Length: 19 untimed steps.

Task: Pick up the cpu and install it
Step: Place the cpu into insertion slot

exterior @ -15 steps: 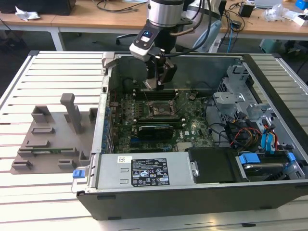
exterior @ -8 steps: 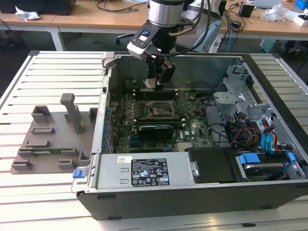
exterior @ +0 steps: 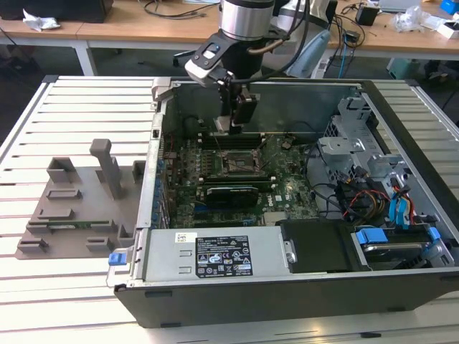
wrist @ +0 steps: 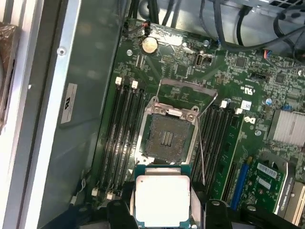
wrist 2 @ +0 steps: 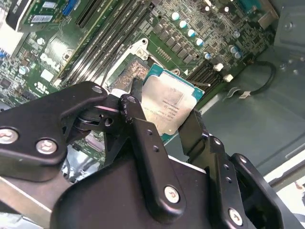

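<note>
Black fingers of my gripper were clamped on the cpu by its edges, so pickup looked done and installing was in hand. I held it over the motherboard near the open socket, upper middle of the exterior view. Seating it called for squaring chip to socket, but its underside and keying marks were hidden.

Socket open, clear from above; its lid and lever are swung back at its edges. Low memory slots flank it. The claw, clamped on the cpu, hangs just beside it, near the case wall. Cables crowd the case's end at the exterior view's right.
</note>
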Tool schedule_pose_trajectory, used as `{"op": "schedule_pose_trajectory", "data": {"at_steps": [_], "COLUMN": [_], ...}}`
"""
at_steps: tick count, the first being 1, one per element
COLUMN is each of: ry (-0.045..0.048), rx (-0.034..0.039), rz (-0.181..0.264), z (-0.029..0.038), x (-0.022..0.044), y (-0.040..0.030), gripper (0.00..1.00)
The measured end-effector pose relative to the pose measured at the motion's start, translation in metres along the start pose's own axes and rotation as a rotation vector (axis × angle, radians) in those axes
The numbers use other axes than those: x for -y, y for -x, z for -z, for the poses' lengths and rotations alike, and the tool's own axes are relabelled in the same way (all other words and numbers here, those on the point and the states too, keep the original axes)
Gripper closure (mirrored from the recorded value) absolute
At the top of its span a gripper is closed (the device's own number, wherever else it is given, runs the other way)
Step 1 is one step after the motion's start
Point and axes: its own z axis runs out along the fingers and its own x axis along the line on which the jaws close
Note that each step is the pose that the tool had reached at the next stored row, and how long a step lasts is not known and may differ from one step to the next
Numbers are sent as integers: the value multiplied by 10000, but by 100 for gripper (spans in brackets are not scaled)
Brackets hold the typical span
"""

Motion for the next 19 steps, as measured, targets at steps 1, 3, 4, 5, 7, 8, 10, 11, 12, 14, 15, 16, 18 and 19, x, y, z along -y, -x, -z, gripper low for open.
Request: {"op": "schedule_pose_trajectory", "data": {"at_steps": [1,3,4,5,7,8,10,11,12,14,15,16,18,19], "ry": [-3,-8,-13,-16,-22,-24,-29,-32,-35,-39,-42,-43,-48,-51], "rx": [-9,-24,-40,-52,-71,-77,-93,-100,-110,-123,-130,-138,-153,-159], "rz": [-148,-369,-640,-832,-1126,-1229,-1492,-1599,-1745,-1963,-2081,-2208,-2438,-2539], "z": [0,0,0,0,0,0,0,0,0,0,0,0,0,0], "x": [0,0,0,0,0,0,0,0,0,0,0,0,0,0], "y": [0,0,0,0,0,0,0,0,0,0,0,0,0,0], "gripper": [45,45,45,45,45,45,45,45,45,45,45,45,45,45]}}
